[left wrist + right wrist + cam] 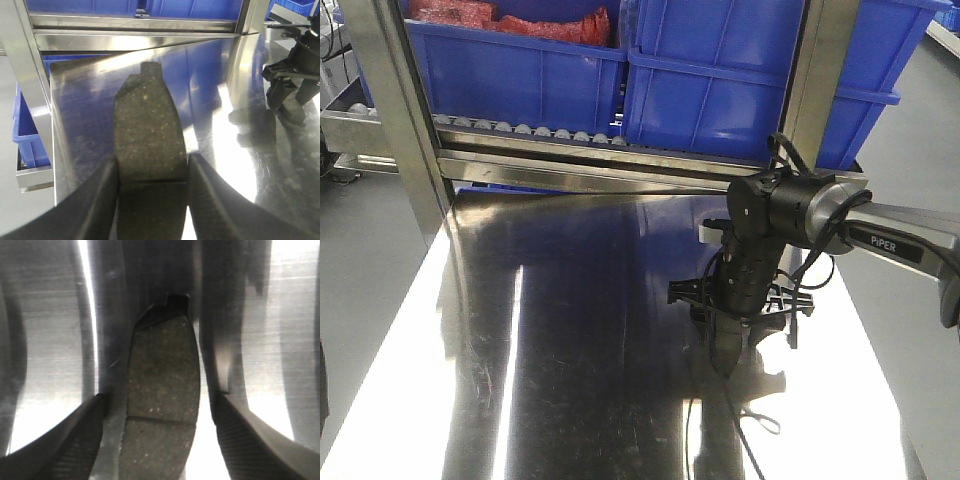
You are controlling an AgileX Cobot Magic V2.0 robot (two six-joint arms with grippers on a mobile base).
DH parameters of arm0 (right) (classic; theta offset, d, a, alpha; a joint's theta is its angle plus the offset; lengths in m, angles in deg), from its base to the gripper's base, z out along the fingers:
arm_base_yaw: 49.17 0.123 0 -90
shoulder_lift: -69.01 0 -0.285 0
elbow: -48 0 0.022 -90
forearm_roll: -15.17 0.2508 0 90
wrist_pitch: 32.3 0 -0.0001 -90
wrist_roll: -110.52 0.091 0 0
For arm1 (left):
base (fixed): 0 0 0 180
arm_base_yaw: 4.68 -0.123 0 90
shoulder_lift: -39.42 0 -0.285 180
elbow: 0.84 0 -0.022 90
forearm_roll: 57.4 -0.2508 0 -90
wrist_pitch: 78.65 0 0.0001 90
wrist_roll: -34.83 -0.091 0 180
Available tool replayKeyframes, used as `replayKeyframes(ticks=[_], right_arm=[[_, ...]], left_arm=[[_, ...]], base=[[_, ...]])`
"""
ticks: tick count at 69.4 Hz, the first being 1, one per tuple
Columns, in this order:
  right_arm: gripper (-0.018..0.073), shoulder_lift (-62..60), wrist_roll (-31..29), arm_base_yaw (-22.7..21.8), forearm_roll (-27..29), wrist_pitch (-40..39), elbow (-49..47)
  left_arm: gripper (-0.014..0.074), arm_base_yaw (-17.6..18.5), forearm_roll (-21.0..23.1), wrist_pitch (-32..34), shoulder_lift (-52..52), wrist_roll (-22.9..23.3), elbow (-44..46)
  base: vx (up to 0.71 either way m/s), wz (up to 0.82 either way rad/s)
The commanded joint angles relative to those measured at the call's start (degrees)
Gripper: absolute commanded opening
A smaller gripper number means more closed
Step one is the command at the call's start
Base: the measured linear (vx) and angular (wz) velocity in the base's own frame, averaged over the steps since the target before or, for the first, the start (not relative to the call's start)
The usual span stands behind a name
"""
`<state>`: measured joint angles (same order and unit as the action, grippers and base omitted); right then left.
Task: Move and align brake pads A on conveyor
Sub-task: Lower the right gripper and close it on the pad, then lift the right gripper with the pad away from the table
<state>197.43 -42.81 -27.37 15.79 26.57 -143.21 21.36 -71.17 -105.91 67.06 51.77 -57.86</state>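
Observation:
In the left wrist view my left gripper (152, 170) is shut on a dark grey brake pad (147, 130) with a thin centre groove and holds it above the shiny steel table (85, 115). My right gripper (740, 308) points down at the table, jaws spread wide. A second brake pad (162, 375) lies between its fingers with a gap on each side. This pad also shows in the front view (725, 352) and in the left wrist view (295, 114). My left gripper is out of the front view. The dark conveyor belt is out of view.
Behind the steel table (570, 330) a roller rack (530, 132) carries large blue bins (720, 80); one holds red bags (555, 25). Steel frame posts (395, 110) stand at the back left and back right. Another blue bin (30, 135) sits low beside the table's left edge.

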Motion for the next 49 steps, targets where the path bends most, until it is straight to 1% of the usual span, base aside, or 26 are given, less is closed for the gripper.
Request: replayKeyframes(ticks=[1,9,14,19,25,30,37,40,44,49], right_arm=[[0.0431,-3.1,0.0,0.0,-0.6,-0.3,-1.5],[0.0342,-3.0,-0.6,0.0,-0.6,1.5,-1.5],[0.0267,-2.9,-1.0,0.0,-0.6,2.2,-1.5],[0.0173,-3.1,-1.2,0.0,-0.6,2.1,-1.5],[0.0067,-4.2,-1.2,0.0,-1.9,1.9,-1.5],[-0.0013,-6.1,-1.2,0.0,-4.4,1.7,-1.5],[-0.0013,-9.7,-1.2,-0.8,-10.2,2.3,-1.5],[-0.0011,-11.6,-1.4,-2.0,-12.6,3.0,-1.3],[-0.0009,-14.2,-2.6,-3.9,-13.6,3.8,-1.2],[-0.0007,-17.7,-7.3,-6.8,-12.3,4.2,-1.2]], left_arm=[[-0.0006,0.3,-0.6,5.3,0.3,0.4,1.7],[-0.0006,0.3,-0.6,5.3,0.3,0.4,1.7],[-0.0006,0.3,-0.6,5.3,0.3,0.4,1.7],[-0.0006,0.3,-0.6,5.3,0.3,0.4,1.7],[-0.0006,0.3,-0.6,5.3,0.3,0.4,1.7],[-0.0006,0.3,-0.6,5.3,0.3,0.4,1.7],[-0.0006,0.3,-0.6,5.3,0.3,0.4,1.7],[-0.0006,0.3,-0.6,5.3,0.3,0.4,1.7],[-0.0006,0.3,-0.6,5.3,0.3,0.4,1.7],[-0.0006,0.3,-0.6,5.3,0.3,0.4,1.7]], base=[[0.0,0.0],[0.0,0.0],[0.0,0.0],[0.0,0.0],[0.0,0.0],[0.0,0.0],[0.0,0.0],[0.0,0.0],[0.0,0.0],[0.0,0.0]])
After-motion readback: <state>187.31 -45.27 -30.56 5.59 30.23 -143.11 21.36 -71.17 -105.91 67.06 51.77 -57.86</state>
